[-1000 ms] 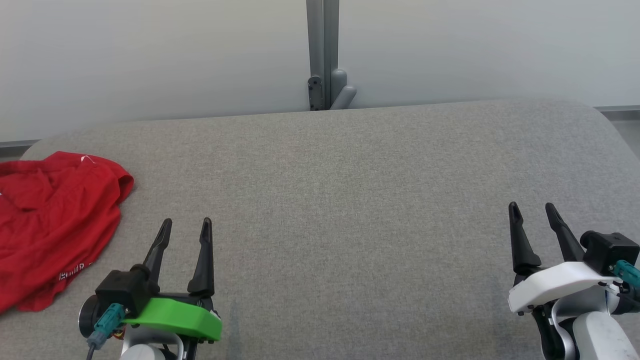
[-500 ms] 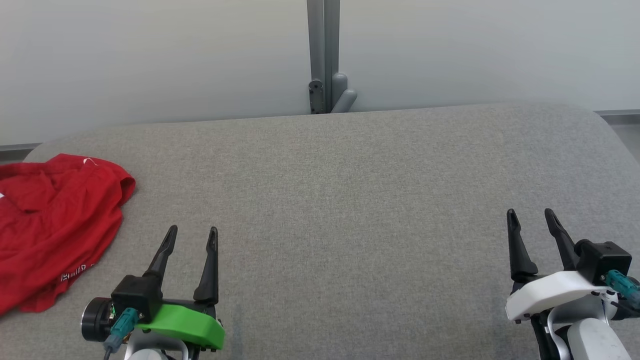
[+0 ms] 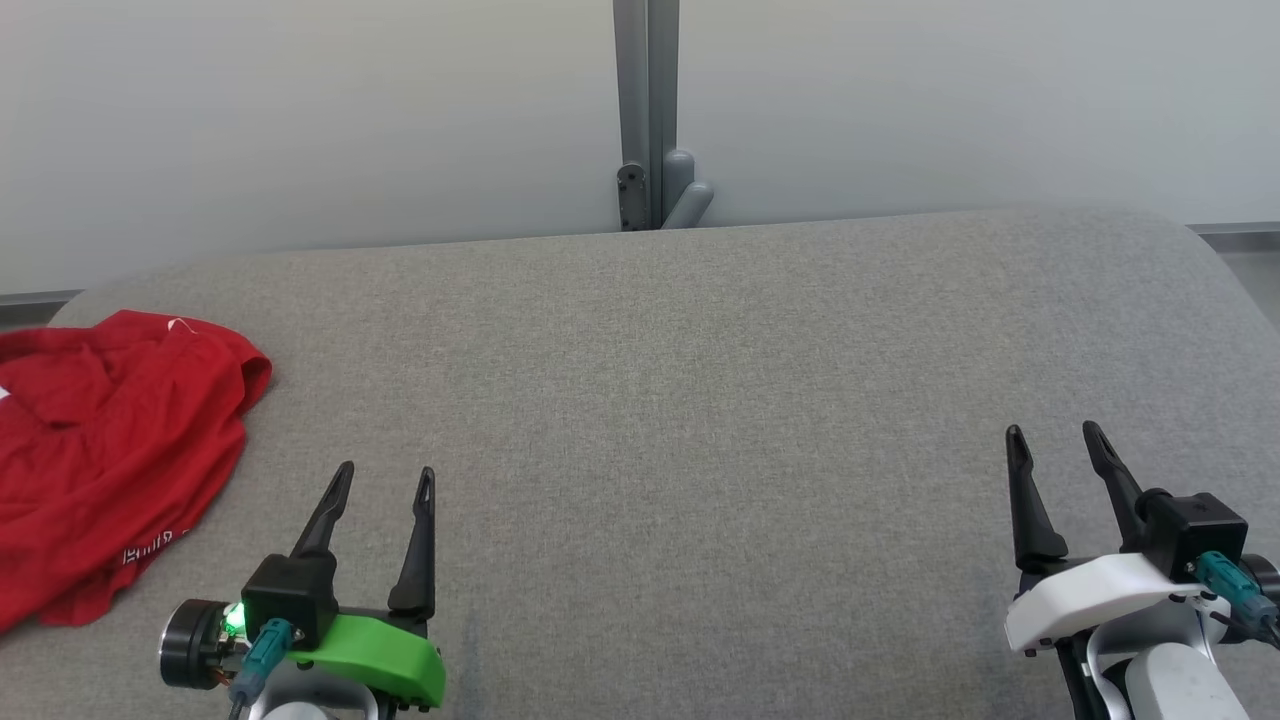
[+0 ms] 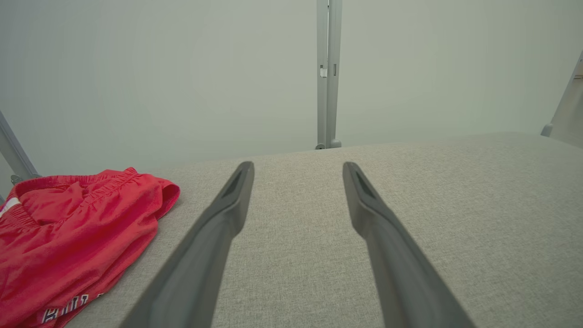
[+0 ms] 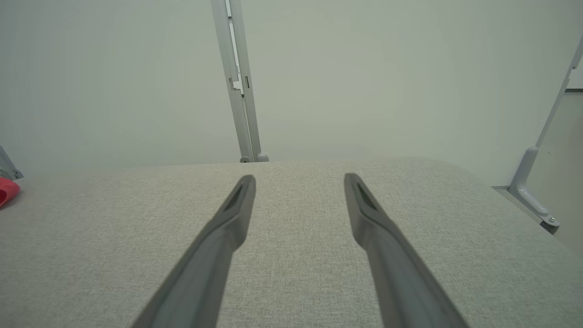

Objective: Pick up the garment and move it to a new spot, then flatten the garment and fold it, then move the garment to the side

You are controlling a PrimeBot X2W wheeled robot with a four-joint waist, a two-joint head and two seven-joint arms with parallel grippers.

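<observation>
The garment (image 3: 105, 460) is a pair of red shorts with white lettering, lying crumpled at the left end of the grey padded table (image 3: 700, 400). It also appears at the left of the left wrist view as the garment (image 4: 68, 237), and a sliver of the garment (image 5: 7, 191) shows at the left edge of the right wrist view. My left gripper (image 3: 385, 478) hovers open just right of it, apart from the cloth, with nothing between its fingers. Far off at the table's right, my right gripper (image 3: 1052, 437) is open and holds nothing.
A pale wall runs behind the table, with a grey vertical post (image 3: 647, 110) at its middle. The table's rounded right end (image 3: 1215, 270) drops off near a grey bracket (image 5: 530, 187). Broad grey surface lies between the two grippers.
Both grippers have drawn back a little toward the lower edge of the head view, still open. The head camera shifted slightly. The garment lies as before.
</observation>
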